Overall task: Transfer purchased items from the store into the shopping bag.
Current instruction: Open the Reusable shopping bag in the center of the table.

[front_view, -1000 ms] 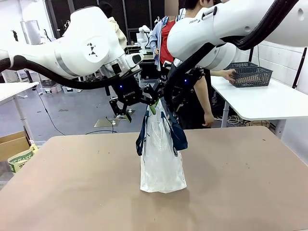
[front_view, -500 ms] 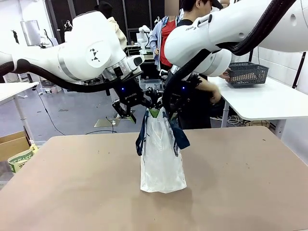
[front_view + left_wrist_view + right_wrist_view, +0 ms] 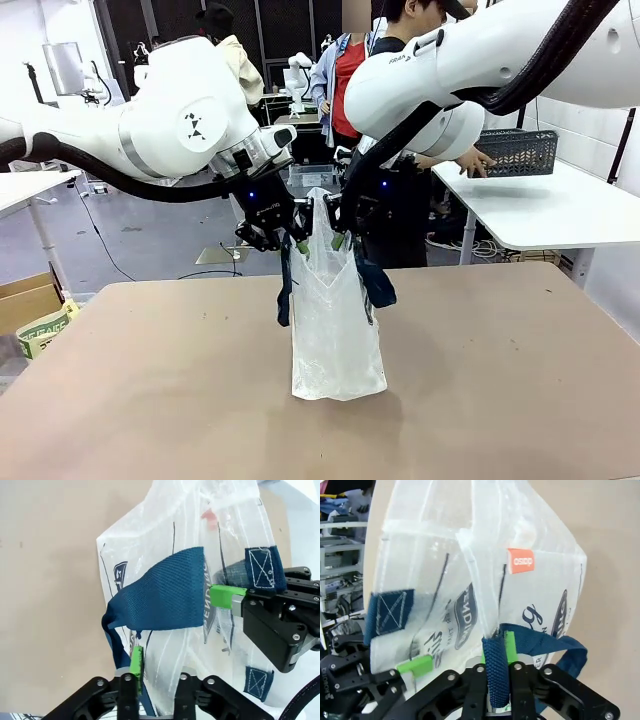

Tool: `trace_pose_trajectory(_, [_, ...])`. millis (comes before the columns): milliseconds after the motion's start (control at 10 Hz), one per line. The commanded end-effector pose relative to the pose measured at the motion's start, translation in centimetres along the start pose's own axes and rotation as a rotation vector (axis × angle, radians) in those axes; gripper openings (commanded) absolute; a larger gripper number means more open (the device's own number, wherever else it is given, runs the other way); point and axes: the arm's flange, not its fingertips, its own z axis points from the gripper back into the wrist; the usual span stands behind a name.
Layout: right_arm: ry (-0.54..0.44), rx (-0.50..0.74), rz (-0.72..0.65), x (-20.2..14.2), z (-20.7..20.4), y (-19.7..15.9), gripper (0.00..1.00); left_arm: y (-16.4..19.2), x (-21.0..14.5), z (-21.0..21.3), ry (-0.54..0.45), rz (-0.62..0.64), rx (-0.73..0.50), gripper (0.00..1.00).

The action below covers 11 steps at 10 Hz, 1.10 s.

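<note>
Shopping bag (image 3: 335, 330): contents indistinct through creased translucent plastic; lettering (image 3: 465, 615) folded, partly unreadable. Left gripper (image 3: 159, 666): finger bases cut off at bottom edge, hold obscured by plastic. Bench (image 3: 150, 380): near corners out of frame.

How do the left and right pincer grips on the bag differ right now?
The right pincer squeezes a navy strap at the shopping bag rim; the left pincer has mostly clear plastic between its jaws. Right pincer's jaws stand narrow; left pincer's stand wider, so its hold is unclear. Both are at the bag's top, on opposite sides.
</note>
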Motion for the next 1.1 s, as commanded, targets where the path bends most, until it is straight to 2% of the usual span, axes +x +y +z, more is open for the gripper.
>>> trace_pose_trajectory(0, [0.011,-0.032,0.034,-2.4,1.0,-0.4,0.00,2.0,-1.1,0.9,-0.030,-0.022,-0.016,0.00])
trace_pose_trajectory(100, [0.012,-0.076,0.071,-3.1,1.5,-0.6,0.00,2.8,-1.2,1.2,-0.045,-0.042,-0.007,0.00])
trace_pose_trajectory(400, [0.047,-0.149,0.008,-4.6,3.3,-1.5,0.00,4.2,-1.5,1.9,-0.097,-0.136,0.015,0.00])
trace_pose_trajectory(700, [0.134,-0.262,0.061,-4.6,4.4,-2.4,0.00,4.5,-1.8,1.7,-0.078,-0.194,0.080,0.00])
trace_pose_trajectory(1000, [0.125,-0.268,0.152,-3.7,5.2,-3.7,0.00,4.9,-2.1,0.9,-0.072,-0.193,0.083,0.00])
